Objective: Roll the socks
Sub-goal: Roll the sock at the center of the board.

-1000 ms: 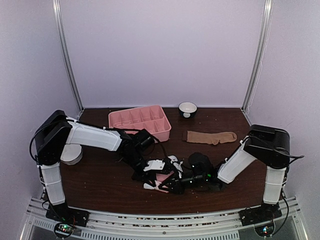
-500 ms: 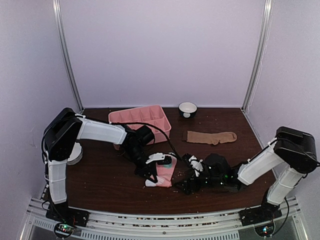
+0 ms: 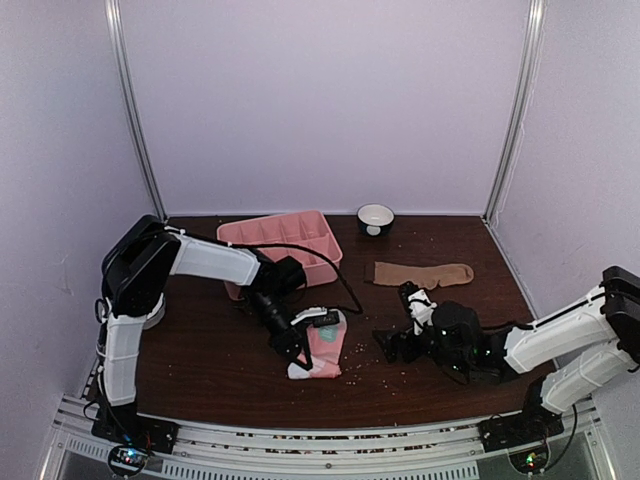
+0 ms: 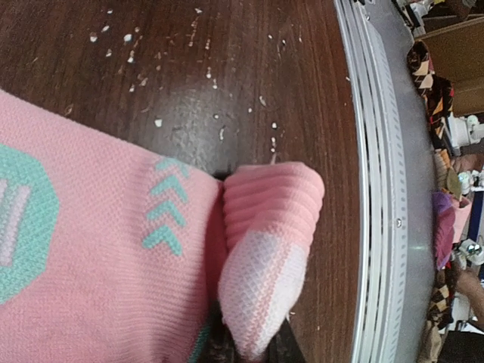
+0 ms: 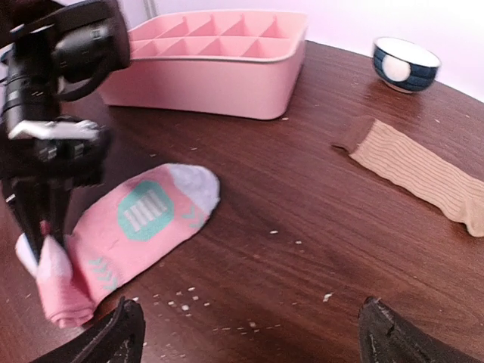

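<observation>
The pink sock lies flat on the table near the front edge, between my two arms, with its near end turned up into a small fold. My left gripper has its jaws pressed together on that fold, pinching it. The tan sock lies flat farther back and to the right, well apart and not held. My right gripper hangs low just right of the pink sock, jaws spread wide and holding nothing. I judge the hazards as follows. The pinch takes only a thin lip of fabric, so a fast wrist turn may pull it free and let the fold fall flat. Nothing pins the far end, so the whole sock may drag across the wood instead of rolling. An off-axis turn may wind the roll skewed and loose. The crumbs scattered around the sock may be wound into it. The pink tray stands close behind my left arm, and a wide sweep may knock it. If my right gripper comes in to pin the sock, it may strike the left one.
</observation>
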You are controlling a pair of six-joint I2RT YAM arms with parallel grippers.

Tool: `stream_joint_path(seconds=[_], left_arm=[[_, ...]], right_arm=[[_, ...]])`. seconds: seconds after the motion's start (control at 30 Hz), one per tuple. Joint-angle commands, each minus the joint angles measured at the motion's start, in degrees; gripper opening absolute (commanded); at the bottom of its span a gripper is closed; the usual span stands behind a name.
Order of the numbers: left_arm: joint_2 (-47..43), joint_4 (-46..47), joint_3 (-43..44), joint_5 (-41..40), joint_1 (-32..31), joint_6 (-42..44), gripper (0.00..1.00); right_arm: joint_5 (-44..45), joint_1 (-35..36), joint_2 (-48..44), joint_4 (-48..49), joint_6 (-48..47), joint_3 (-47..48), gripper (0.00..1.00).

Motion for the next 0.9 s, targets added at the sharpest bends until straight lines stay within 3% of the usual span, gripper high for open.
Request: stream_joint_path(seconds=[0.0,0.2,0.4,0.57,0.8,0.87], left_arm=[[4.8,-3.8,-1.1,-5.7,1.8,-2.0,0.0],[6.5,-3.4,-0.3,-8.6,2.5,-2.6,0.0],[7.8,-3.4,0.5,-11.2,2.6,-4.1,0.0],[10.0,-5.7,3.0,-12.3,2.6,-3.8,0.0],[10.7,-6.3,3.6,-12.1,2.5,-3.5,0.0],[10.6,-6.4,3.5,-11.5,2.5,-3.1,0.04]], right_arm=[[-1.7,6.0,1.2,6.0,-13.9,-0.8,0.95],[-10.0,13.1,9.5,2.9,-22.3,4.9,0.84],[-9.9,17.9,17.7,-1.0,-30.4,13.7,0.75],[-10.0,18.3,21.8,-4.4,-34.8,19.5,0.61],[-8.2,17.2,26.3,-7.3,-37.6,23.1,0.53],[-8.9,16.3,27.2,-7.7,-37.5,23.1,0.51]])
